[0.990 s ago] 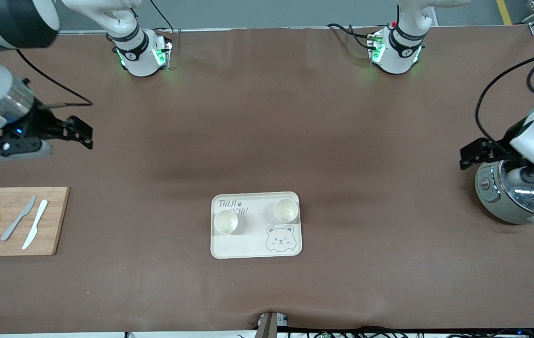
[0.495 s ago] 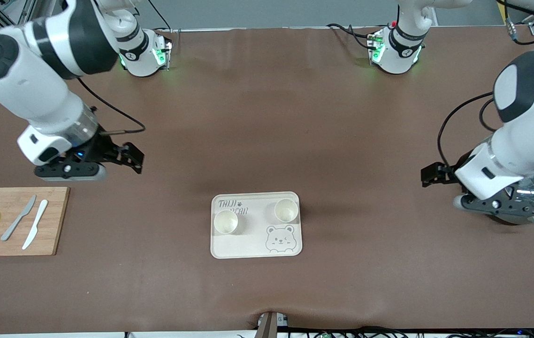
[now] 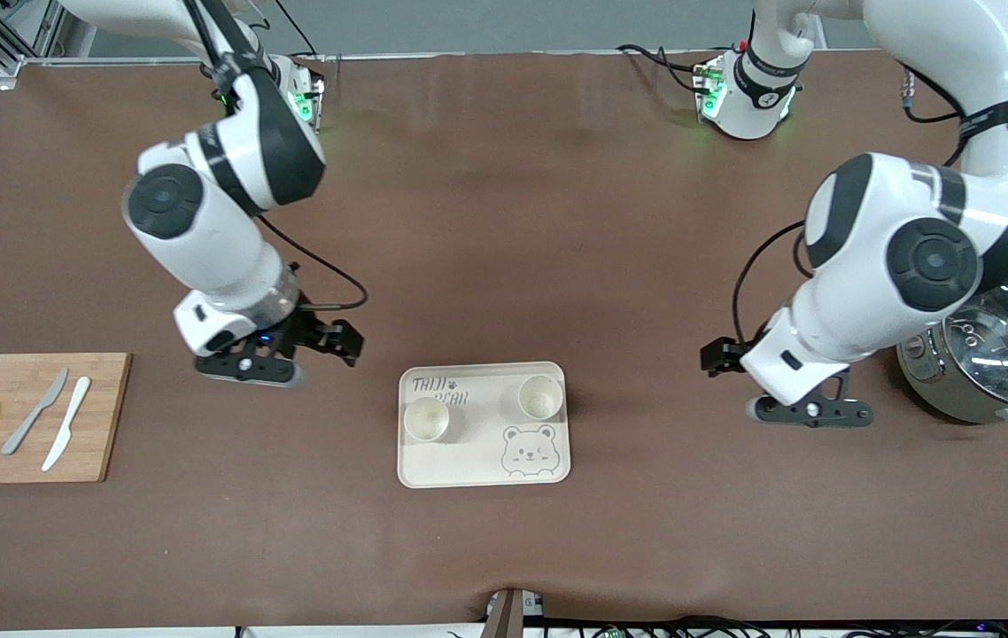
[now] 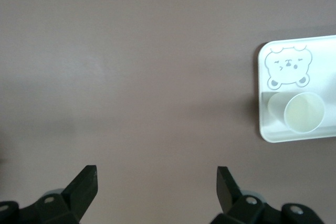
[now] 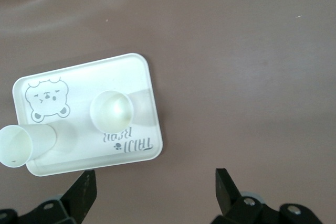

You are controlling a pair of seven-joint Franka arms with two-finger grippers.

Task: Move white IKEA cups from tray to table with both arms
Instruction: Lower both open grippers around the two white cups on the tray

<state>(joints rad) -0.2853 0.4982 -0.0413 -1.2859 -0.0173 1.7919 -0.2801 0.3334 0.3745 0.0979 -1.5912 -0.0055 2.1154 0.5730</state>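
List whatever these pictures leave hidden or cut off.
- Left gripper: front view, partly hidden under its own wrist.
- Pot: front view, partly covered by the left arm.
- Tray: left wrist view, cut by the frame edge; only one cup shows.
- Right gripper: right wrist view, fingertips only.

- The right gripper (image 3: 346, 338) has swung in from over the cutting board (image 3: 26, 416) end to just beside the bear-print tray (image 3: 484, 465).
- The left gripper (image 3: 715, 357) has left the pot (image 3: 991, 363), closing toward the tray.
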